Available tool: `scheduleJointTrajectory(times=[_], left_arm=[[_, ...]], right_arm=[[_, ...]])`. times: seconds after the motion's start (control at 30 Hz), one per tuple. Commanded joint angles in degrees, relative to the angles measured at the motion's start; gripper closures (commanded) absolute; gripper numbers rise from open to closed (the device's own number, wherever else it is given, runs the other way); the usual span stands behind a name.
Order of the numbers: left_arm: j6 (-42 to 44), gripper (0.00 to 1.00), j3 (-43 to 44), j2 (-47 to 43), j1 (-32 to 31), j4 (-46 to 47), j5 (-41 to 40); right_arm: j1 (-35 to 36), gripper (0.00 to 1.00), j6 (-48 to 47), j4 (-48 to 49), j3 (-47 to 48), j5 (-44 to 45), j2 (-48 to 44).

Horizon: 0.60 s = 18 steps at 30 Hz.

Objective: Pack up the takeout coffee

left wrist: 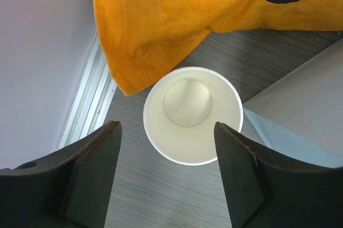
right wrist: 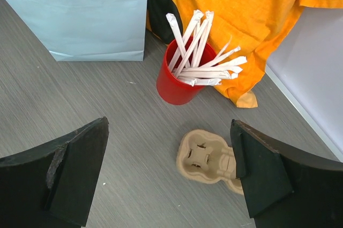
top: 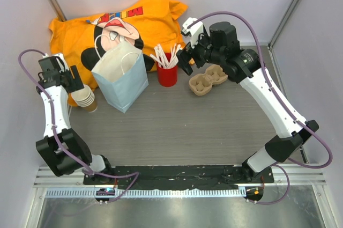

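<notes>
A: Item count on the grey wood-grain counter (top: 187, 126)?

B: One light blue paper bag with handles (top: 120, 78), upright, mouth open. One red plastic cup of white wrapped sticks (top: 167, 72), sticks too overlapped to count. One brown moulded-pulp cup carrier (top: 206, 80), two wells showing. One stack of lidless brown paper cups (top: 86, 99), number in the stack unreadable. One crumpled orange printed T-shirt (top: 134, 24) at the back.

A: Takeout coffee?

B: Not to be made out in any view.

A: Arm poses?

B: Left arm is reached to the far left. The left tool (left wrist: 166, 142) points down at a slant over the stack, fingers apart on either side of the top cup, gripping nothing. Right arm is stretched forward. The right tool (right wrist: 169, 131) hangs high between red cup and carrier, jaws wide apart, empty.
</notes>
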Motion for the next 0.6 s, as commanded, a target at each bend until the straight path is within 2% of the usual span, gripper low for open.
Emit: scheduleJointTrajectory(times=[0.0, 0.37, 0.57], left_arm=[[0.64, 0.27, 0.20, 1.64, 0.71, 3.69, 1.40], [0.64, 0.38, -0.50, 5.07, 0.89, 5.36, 1.75], [0.64, 0.51, -0.59, 6.39, 0.97, 5.98, 1.58]], right_arm=[[-0.02, 0.00, 0.53, 2.78, -0.58, -0.62, -1.63], [-0.02, 0.01, 0.35, 2.87, -1.20, -0.62, -1.54], [-0.02, 0.01, 0.27, 2.87, -1.02, -0.53, -1.19]])
